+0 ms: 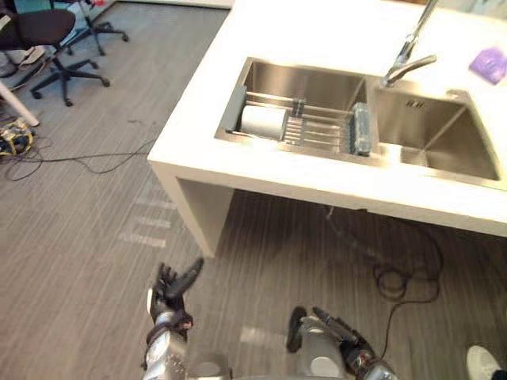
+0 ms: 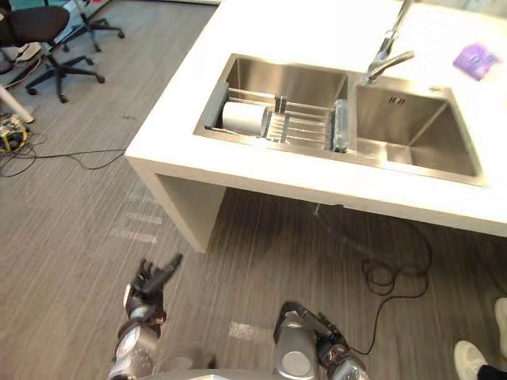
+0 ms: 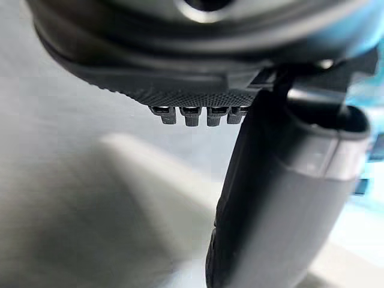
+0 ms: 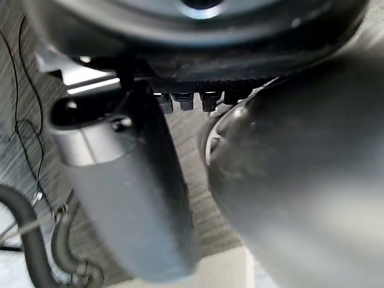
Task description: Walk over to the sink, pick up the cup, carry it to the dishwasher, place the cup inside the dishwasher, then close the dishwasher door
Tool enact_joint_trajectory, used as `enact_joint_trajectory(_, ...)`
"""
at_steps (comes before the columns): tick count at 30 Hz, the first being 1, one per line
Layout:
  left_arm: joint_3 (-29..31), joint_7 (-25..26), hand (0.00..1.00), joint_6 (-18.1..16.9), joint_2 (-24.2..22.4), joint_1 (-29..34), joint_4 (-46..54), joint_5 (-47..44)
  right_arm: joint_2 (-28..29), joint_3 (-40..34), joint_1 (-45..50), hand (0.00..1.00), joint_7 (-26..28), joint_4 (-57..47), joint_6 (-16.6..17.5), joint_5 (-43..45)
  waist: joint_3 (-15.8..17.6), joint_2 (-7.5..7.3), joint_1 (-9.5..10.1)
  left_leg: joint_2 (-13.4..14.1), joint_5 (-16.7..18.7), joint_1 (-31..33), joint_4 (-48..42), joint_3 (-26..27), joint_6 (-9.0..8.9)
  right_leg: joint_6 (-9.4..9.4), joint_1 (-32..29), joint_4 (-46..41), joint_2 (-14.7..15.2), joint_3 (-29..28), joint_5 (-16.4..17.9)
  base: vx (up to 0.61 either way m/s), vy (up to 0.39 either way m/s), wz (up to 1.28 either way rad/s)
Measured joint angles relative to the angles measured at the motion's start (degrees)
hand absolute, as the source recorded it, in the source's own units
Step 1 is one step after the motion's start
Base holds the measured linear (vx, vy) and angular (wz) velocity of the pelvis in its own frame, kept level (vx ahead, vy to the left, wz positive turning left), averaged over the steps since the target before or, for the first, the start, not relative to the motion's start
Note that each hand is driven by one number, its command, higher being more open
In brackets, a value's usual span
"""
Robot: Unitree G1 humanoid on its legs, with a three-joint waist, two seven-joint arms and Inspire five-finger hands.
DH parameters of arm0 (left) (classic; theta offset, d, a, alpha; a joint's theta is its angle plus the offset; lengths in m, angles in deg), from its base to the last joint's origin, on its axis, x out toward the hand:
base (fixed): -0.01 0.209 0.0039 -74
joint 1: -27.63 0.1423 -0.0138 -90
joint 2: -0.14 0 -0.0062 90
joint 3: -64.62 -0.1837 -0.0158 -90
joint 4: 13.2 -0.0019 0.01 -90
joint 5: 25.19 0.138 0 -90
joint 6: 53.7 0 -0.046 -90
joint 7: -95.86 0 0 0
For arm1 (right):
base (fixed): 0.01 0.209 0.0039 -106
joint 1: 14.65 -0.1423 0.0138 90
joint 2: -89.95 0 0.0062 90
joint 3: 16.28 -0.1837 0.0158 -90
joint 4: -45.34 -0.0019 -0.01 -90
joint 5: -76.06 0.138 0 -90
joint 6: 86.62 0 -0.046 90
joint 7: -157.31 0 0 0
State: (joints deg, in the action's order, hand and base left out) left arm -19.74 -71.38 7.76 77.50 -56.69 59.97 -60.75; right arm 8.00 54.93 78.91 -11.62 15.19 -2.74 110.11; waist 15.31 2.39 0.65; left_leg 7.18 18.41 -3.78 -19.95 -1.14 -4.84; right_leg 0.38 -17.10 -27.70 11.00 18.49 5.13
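Observation:
A pale cup (image 1: 263,121) lies on its side on a wire rack (image 1: 317,128) across the left basin of a steel double sink (image 1: 313,81), set in a white counter (image 1: 301,32). Both hands hang low over the floor, well short of the counter. My left hand (image 1: 174,289) is open, fingers relaxed and pointing toward the counter's corner. My right hand (image 1: 341,328) is open too and holds nothing. In the wrist views the left hand's thumb (image 3: 276,198) and the right hand's thumb (image 4: 126,198) stand out with nothing held.
A faucet (image 1: 408,57) rises between the basins. A purple object (image 1: 489,63) lies on the counter at far right. The counter's white leg (image 1: 202,214) stands ahead of my left hand. An office chair (image 1: 55,39) stands far left. A person's shoe (image 1: 483,364) shows bottom right.

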Motion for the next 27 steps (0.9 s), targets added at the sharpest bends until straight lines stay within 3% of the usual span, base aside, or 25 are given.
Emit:
enact_joint_trajectory(3, 3.24, 6.81, 1.0, -5.04, 0.42, -0.98, 17.52, 7.84, 0.61, -4.13, 3.28, 1.0, 0.61, -1.7, -0.84, -0.41, -0.32, 0.52, 0.12, 0.34, -0.07, -1.36, 0.38, -0.28, -0.09, -0.21, 0.25, -3.85, 0.73, 0.74, 3.43, 0.18, -0.115, 0.16)
enact_joint_trajectory(5, 3.84, 8.43, 1.0, -7.41, 1.14, -2.62, 24.33, 9.6, 0.73, -7.24, 5.1, 1.0, 1.2, -1.89, -0.87, -0.39, -0.88, 1.36, 0.13, 0.08, -0.25, -1.38, 0.58, -0.51, -0.4, 0.02, 0.27, -4.59, 1.09, 1.06, 4.17, 0.11, -0.039, 0.17)
enact_joint_trajectory(7, 4.25, 7.85, 1.0, -9.3, 1.47, -3.67, 28.69, 9.67, 0.8, -9.94, 6.27, 1.0, 2.28, -1.77, -0.85, -0.4, -1.52, 2.32, 0.14, -0.12, -0.3, -1.45, 1.03, -0.56, -0.47, 0.15, 0.29, -4.59, 1.35, 1.16, 4.26, 0.07, 0.021, 0.1)
enact_joint_trajectory(9, 3.8, 3.0, 1.0, -9.75, 2.03, -3.97, 30.53, 6.95, 1.38, -13.08, 6.65, 1.0, 3.51, -0.66, -0.72, -0.59, -2.31, 2.83, 0.02, -0.39, -0.39, -1.87, 1.85, -0.56, -0.58, 0.16, 0.38, -4.48, 1.66, 1.12, 4.26, 0.02, 0.057, 0.06)
enact_joint_trajectory(12, 0.64, -4.34, 1.0, -7.92, 2.83, -4.5, 30.45, 0.72, 2.52, -16.06, 6.52, 1.0, 5.28, 0.75, -0.56, -1.72, -2.81, 2.5, 0.0, -0.54, -0.56, -1.93, 3.02, -0.57, -0.82, 0.56, 0.37, -3.6, 1.62, 0.94, 3.99, -0.05, 0.049, 0.06)
enact_joint_trajectory(16, -6.51, -9.68, 1.0, -3.99, 5.54, -4.59, 29.99, -0.96, 2.7, -17.97, 6.4, 1.0, 6.5, 3.06, -0.56, -2.16, -3.97, 2.36, -0.5, -0.42, -1.28, -1.92, 4.38, -0.09, -0.86, 0.78, 0.33, -1.29, 0.81, 0.52, 2.72, -0.07, 0.021, -0.07)
enact_joint_trajectory(19, -11.81, -14.81, 1.0, -0.38, 7.73, -7.71, 28.09, -0.98, 2.74, -18.06, 6.11, 1.0, 7.82, 4.2, -0.57, -2.02, -4.86, 2.39, -2.23, -0.35, -2.24, -2.37, 6.02, 0.9, -0.8, 0.56, 0.3, 0.9, -0.11, -0.29, 0.95, -0.04, 0.019, -0.16)
enact_joint_trajectory(20, -12.07, -15.16, 1.0, -0.09, 7.81, -8.13, 27.75, -0.98, 2.75, -18.06, 6.09, 1.0, 7.88, 4.24, -0.57, -2.02, -4.86, 2.39, -2.31, -0.35, -2.26, -2.42, 6.03, 1.09, -0.78, 0.54, 0.29, 1.01, -0.2, -0.45, 0.79, -0.03, 0.015, -0.13)
enact_joint_trajectory(21, -13.73, -16.34, 1.0, 3.4, 11.07, -12.3, 23.64, -0.82, 3.86, -17.8, 6.1, 1.0, 11.19, 5.02, -0.7, 0.6, -7.34, -0.8, -3.51, -2.36, -1.67, -2.73, 7.43, 3.43, 0.23, 1.28, 0.09, 5.84, -0.49, -3.42, -4.8, 0.0, 0.0, 0.0)
enact_joint_trajectory(27, -14.0, -16.74, 1.0, 3.57, 11.03, -12.29, 22.76, -1.53, 3.83, -16.77, 6.14, 1.0, 10.84, 4.94, -0.6, 0.58, -7.34, -0.8, -3.56, -2.37, -1.68, -2.8, 7.42, 3.53, 0.23, 1.33, 0.11, 5.86, -0.48, -3.52, -4.87, 0.0, 0.0, 0.0)
